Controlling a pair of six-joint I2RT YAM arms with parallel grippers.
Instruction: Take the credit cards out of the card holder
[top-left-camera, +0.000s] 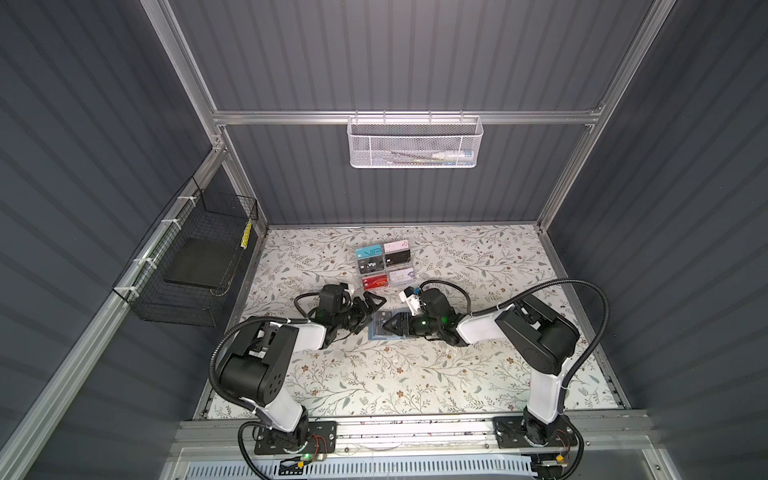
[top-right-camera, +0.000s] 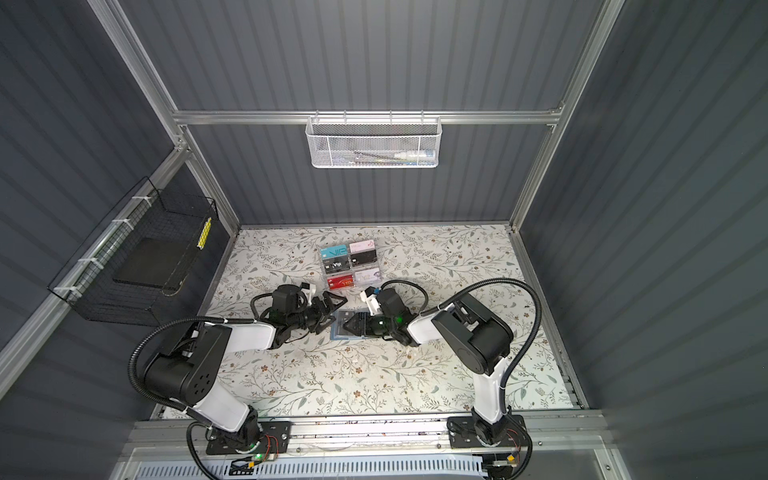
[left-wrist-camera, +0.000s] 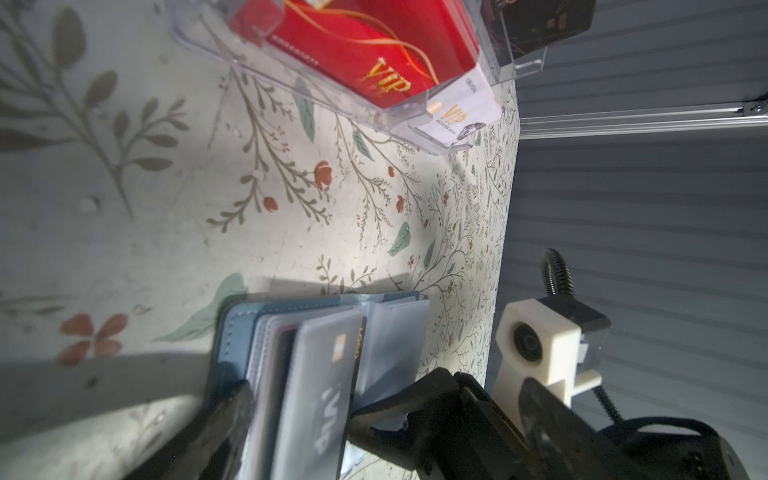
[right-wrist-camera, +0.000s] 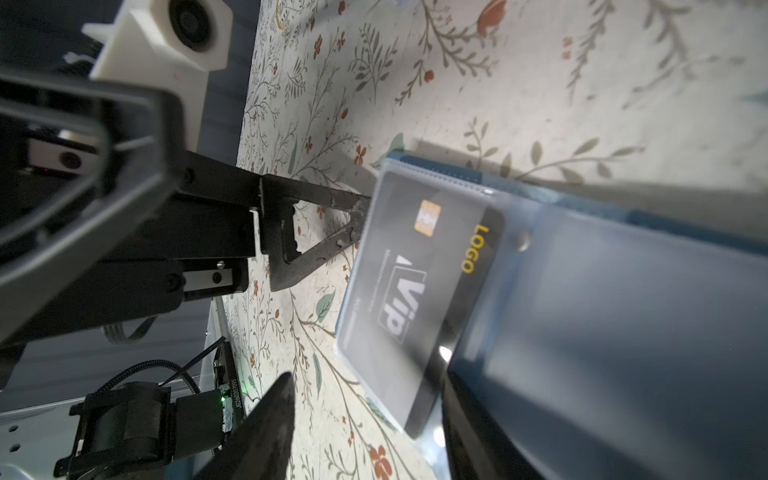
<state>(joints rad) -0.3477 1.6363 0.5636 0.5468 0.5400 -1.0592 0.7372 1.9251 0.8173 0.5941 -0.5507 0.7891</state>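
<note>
My right tool (top-left-camera: 388, 325) stands partly open. Its two fingers sit either side of a raised clear sleeve holding a black credit card (right-wrist-camera: 415, 291) marked "VIP", and one finger is visibly clear of it, so nothing is gripped. That sleeve belongs to the card holder (left-wrist-camera: 235, 328), which lies open on the table (top-left-camera: 415, 374) directly under this tool. Just past the holder's far edge my left tool (top-left-camera: 374, 313) is spread wide and empty, one fingertip close to the holder's corner, with a clear card rack (top-left-camera: 384, 266) beyond both tools.
</note>
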